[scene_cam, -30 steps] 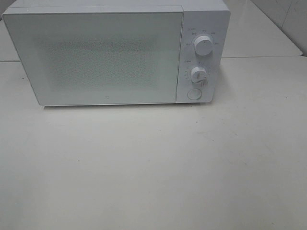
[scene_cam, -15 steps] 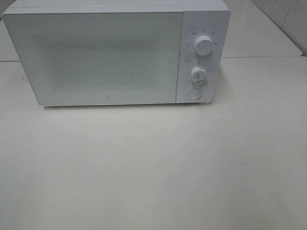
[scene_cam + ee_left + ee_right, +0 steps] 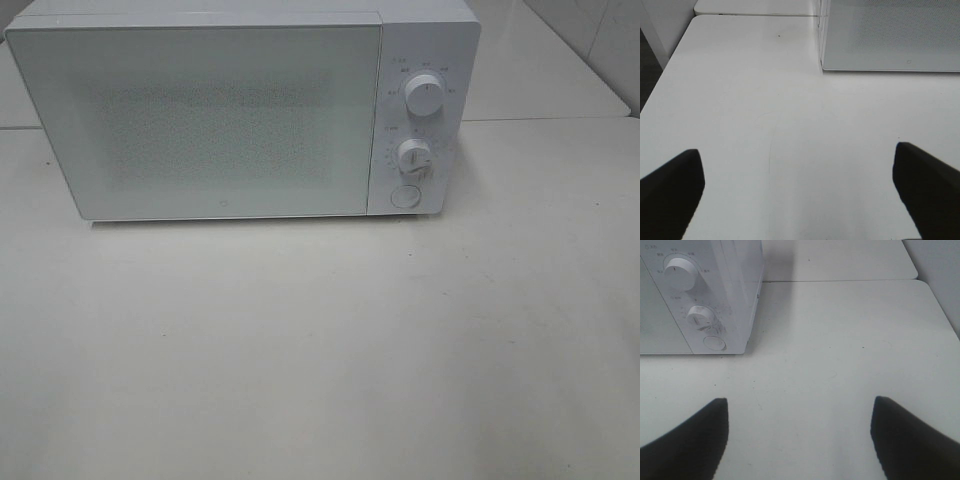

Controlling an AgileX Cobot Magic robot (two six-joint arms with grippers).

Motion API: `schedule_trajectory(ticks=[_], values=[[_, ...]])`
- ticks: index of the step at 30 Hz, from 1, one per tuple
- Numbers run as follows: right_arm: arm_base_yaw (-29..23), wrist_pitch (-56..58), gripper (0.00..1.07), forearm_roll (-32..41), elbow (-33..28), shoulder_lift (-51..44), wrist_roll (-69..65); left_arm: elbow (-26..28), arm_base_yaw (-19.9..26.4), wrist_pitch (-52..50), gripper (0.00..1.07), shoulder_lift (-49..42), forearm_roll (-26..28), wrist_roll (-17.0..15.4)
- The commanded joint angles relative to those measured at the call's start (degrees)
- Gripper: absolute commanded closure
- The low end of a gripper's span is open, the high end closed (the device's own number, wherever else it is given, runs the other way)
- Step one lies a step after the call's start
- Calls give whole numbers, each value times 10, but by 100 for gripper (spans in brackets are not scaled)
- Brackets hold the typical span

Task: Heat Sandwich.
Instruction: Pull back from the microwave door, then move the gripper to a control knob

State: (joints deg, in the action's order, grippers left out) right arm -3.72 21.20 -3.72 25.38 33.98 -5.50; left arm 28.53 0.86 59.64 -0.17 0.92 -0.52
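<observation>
The sandwich is out of view. A white microwave (image 3: 240, 110) stands at the back of the white table (image 3: 320, 340) with its door (image 3: 200, 120) shut. On its right panel sit two round knobs (image 3: 425, 98) and a round button (image 3: 404, 196). Neither arm shows in the exterior high view. In the left wrist view my left gripper (image 3: 800, 195) hangs open over bare table, short of the microwave's door corner (image 3: 890, 37). My right gripper (image 3: 800, 440) is open too, with nothing between its fingers, over bare table, nearer than the control panel (image 3: 695, 295) and to its right.
A second white table (image 3: 540, 60) adjoins behind the microwave on the right. The table's left edge (image 3: 660, 90) shows in the left wrist view, and its right edge (image 3: 942, 305) in the right wrist view.
</observation>
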Motion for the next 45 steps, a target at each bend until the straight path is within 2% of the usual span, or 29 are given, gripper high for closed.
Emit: schedule_trajectory(ticks=[1,10,28,31,37,41,45], values=[[4,-45,32,1,-1,27,-3,-2,-2,-3,10,-15,0,-3],[4,-180,32,1,-1,145,-3,-2,-2,-3,10,-15,0,-3],[3,-432,32,7,-1,299,25,-2,-2,-3,10,-15,0,-3],[-18,-468,32,58,-1,328,70,-2,-2,-3,10,-15,0,-3],[-62,-512,32,111,-1,360,144,-2,-2,-3,10,-15,0,-3],[-132,-584,32,210,-1,412,206,-2,-2,-3,10,-15,0,-3],[-162,-622,32,256,-1,438,226,-2,-2,-3,10,-15,0,-3]])
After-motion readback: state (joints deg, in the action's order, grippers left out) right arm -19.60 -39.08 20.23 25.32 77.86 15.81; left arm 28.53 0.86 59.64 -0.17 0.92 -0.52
